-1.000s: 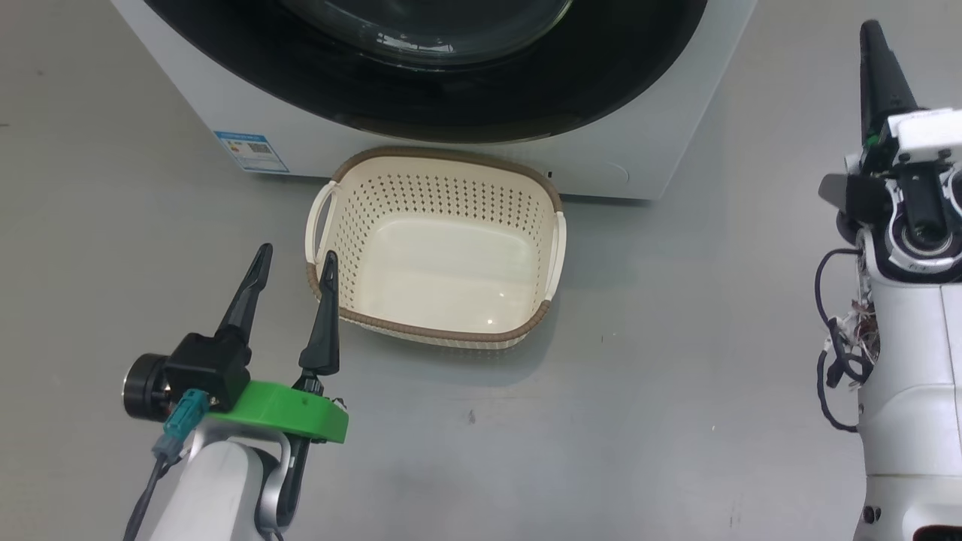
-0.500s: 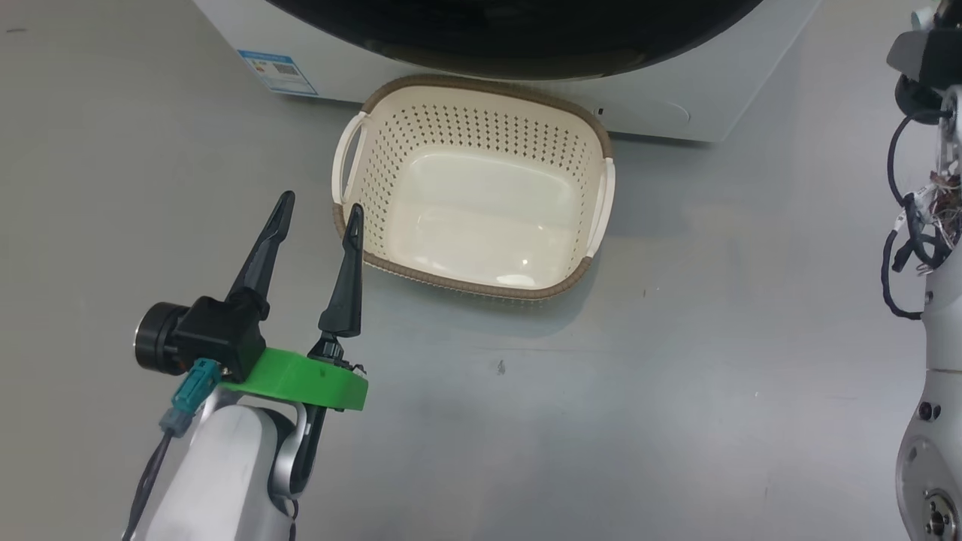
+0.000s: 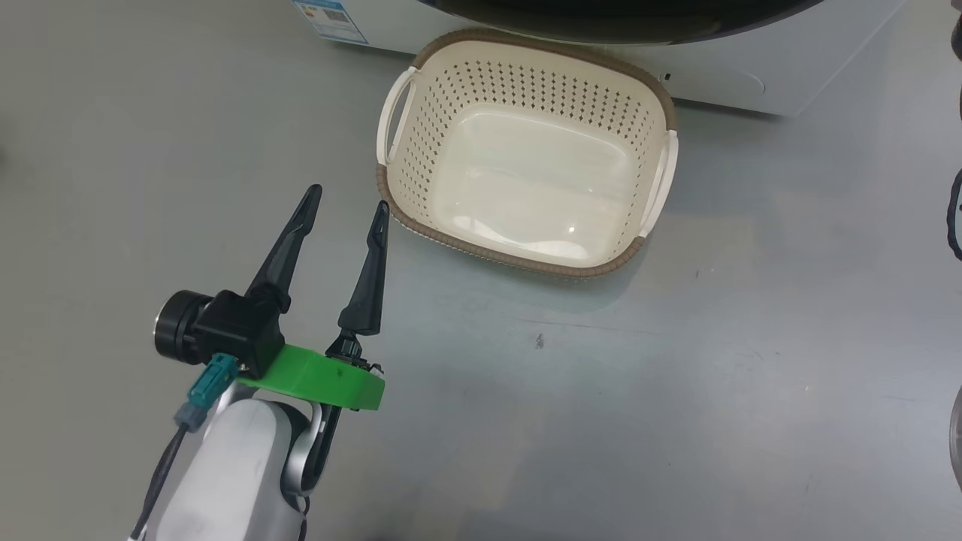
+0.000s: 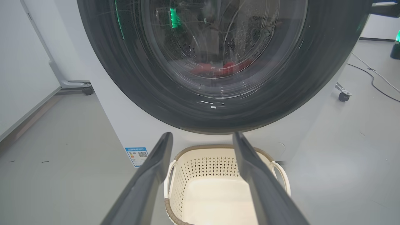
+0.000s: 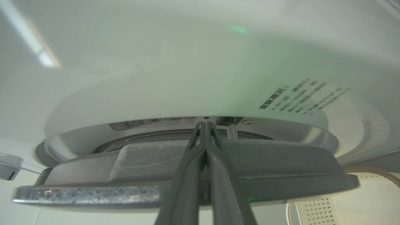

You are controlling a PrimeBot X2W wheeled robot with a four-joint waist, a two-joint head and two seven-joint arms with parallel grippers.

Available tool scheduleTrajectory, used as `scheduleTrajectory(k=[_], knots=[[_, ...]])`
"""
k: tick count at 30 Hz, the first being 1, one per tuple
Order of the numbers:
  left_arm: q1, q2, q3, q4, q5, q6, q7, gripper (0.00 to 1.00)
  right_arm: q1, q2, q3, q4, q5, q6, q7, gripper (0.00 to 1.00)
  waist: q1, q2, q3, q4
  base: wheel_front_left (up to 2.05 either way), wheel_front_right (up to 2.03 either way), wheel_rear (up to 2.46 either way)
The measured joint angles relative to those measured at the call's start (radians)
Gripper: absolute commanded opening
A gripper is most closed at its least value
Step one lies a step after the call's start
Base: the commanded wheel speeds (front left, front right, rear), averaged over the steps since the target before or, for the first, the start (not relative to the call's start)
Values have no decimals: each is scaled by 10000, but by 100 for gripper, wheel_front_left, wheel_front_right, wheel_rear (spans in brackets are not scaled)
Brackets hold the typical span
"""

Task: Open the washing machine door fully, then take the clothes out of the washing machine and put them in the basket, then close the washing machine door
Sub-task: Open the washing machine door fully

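1. Working step one, by the look of it: right claw (image 5: 204, 123), fingers pressed together and gripping nothing, poked at the gap between the washing machine door (image 5: 281, 168) and the white front of the washing machine (image 5: 187, 62).
2. Left claw (image 3: 348, 197) spread wide and empty above the floor (image 3: 601, 391), just beside the near left corner of the empty basket (image 3: 526, 79), set just before the machine.
3. Next, probably: swinging the door fully aside, then reaching in with the open claw for the clothes (image 4: 218, 67), glimpsed red through the door, low inside the machine.
4. Hard to judge: extent of the door's opening. Cut off in the head view: most of door and machine. Blurred: number of garments.
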Motion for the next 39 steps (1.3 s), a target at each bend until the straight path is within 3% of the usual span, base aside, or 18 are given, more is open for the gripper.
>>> scheduleTrajectory(k=[28,39], knots=[[-156,-31,-514,-77,-309,136,0,100,-743,-474,176,1076,844,44,2161,0,0,0,146,27,0,0,0],[-158,-31,-529,44,-307,251,0,100,-297,-305,458,1469,1141,474,3001,0,0,0,-138,-166,0,0,0]])
